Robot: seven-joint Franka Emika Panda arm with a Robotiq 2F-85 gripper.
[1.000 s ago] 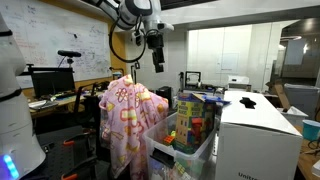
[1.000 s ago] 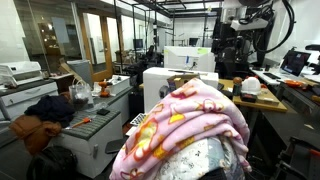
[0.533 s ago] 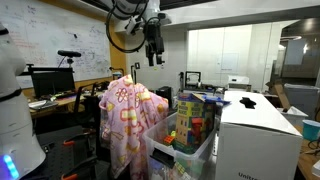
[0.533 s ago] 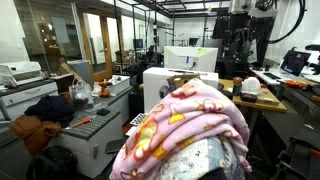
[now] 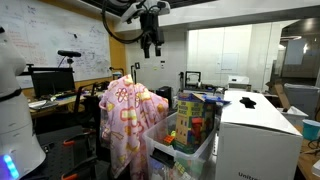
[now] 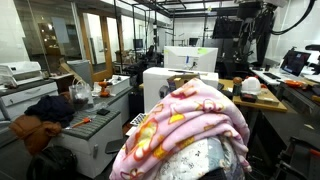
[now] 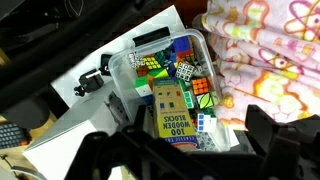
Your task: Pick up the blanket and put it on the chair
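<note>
The pink fleece blanket [image 5: 128,122] with yellow and white shapes hangs draped over the chair, covering its backrest; it also shows in an exterior view [image 6: 190,122] and at the upper right of the wrist view [image 7: 265,45]. Only a dark sliver of the chair [image 5: 104,118] shows beside the blanket. My gripper [image 5: 151,47] hangs high above the blanket, well clear of it, near the ceiling. In the wrist view the fingers [image 7: 190,135] stand wide apart with nothing between them.
A clear plastic bin [image 7: 175,80] of puzzle cubes and a wooden-blocks box stands next to the blanket [image 5: 190,125]. A white cardboard box [image 5: 258,135] is beside it. Desks with monitors [image 5: 50,82] stand behind. A printer [image 6: 20,75] and clutter are at one side.
My gripper has risen higher and moved away from the blanket. The blanket and chair have not moved.
</note>
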